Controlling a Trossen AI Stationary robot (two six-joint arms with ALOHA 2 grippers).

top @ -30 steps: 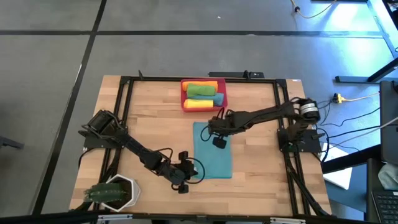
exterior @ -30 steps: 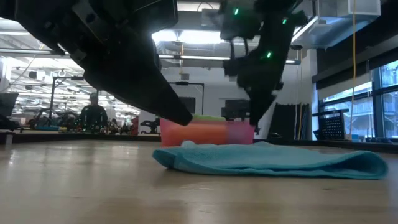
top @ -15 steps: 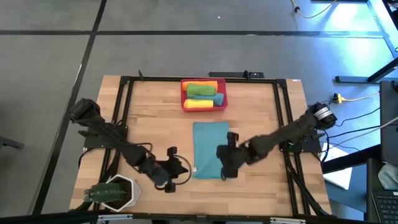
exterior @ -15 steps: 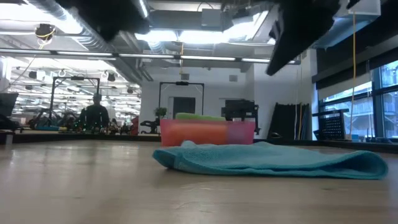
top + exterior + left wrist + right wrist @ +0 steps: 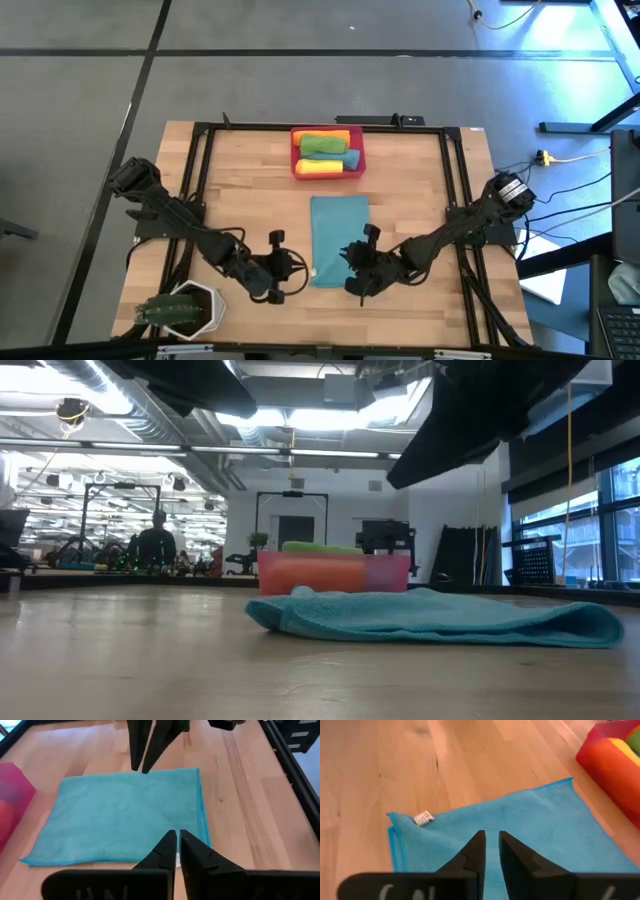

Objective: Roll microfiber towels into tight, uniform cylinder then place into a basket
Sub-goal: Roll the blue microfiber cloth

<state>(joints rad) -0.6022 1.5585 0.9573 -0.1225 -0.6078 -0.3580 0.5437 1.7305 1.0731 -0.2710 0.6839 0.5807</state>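
Lying flat and folded, the teal towel (image 5: 339,240) sits between the nearly-closed left pincer (image 5: 277,290) and narrowly parted right pincer (image 5: 352,282).

Two dark, near-black jointed arms, slender links swelling into rounded motor housings, thin black cables looping loosely beside the wrists. Left gripper (image 5: 176,846) ending in two flat, tapered black fingers, wedge-shaped with blunt tips. Right gripper (image 5: 487,851) built alike, matte black, mounted on a broad dark crossbar. Silvery cap on one rear joint.
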